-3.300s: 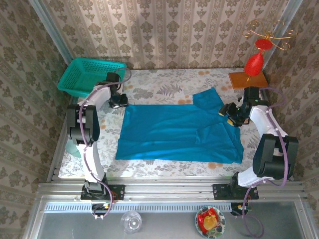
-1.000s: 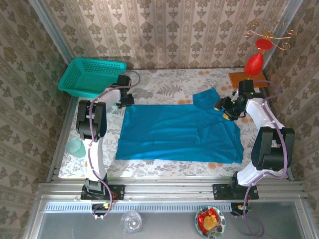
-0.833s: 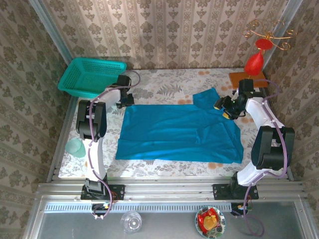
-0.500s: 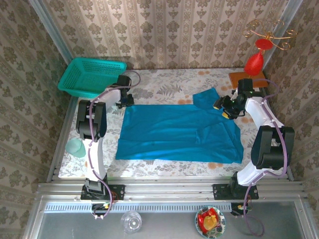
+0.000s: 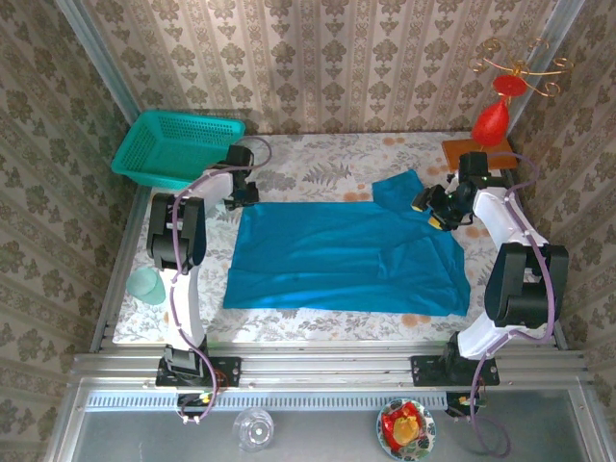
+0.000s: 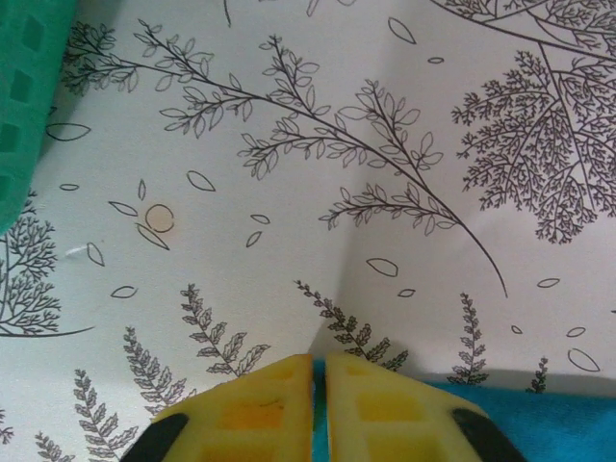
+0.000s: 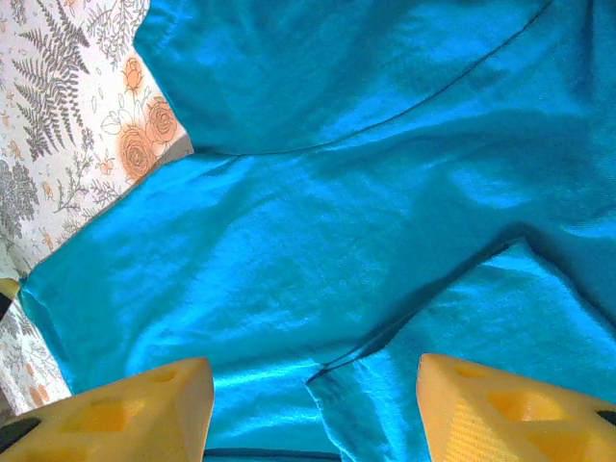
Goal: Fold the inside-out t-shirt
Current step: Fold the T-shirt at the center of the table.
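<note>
Left pincer [image 6: 319, 361] sits pinched shut at the far left corner of the plain bright blue short-sleeved fabric t-shirt [image 5: 346, 255], which lies spread flat on the floral-patterned bench [image 5: 308, 164]; right pincer [image 7: 308, 404] hovers wide open over its sleeve end. We judge two risks — the shut pincer may hold little or no cloth and slip, and the open one could gather extra layers. We find no readable writing.

The t-shirt [image 5: 337, 255] is soft cloth, matt with a faint sheen, lightly creased. The table cover [image 6: 289, 144] looks like smooth, matt printed fabric. The basket [image 5: 173, 144] is moulded plastic mesh. On the right gripper [image 7: 313, 375], the fingers [image 7: 125, 409] are matt yellow plastic. The frame rail [image 5: 318, 364] is dull bare metal.
</note>
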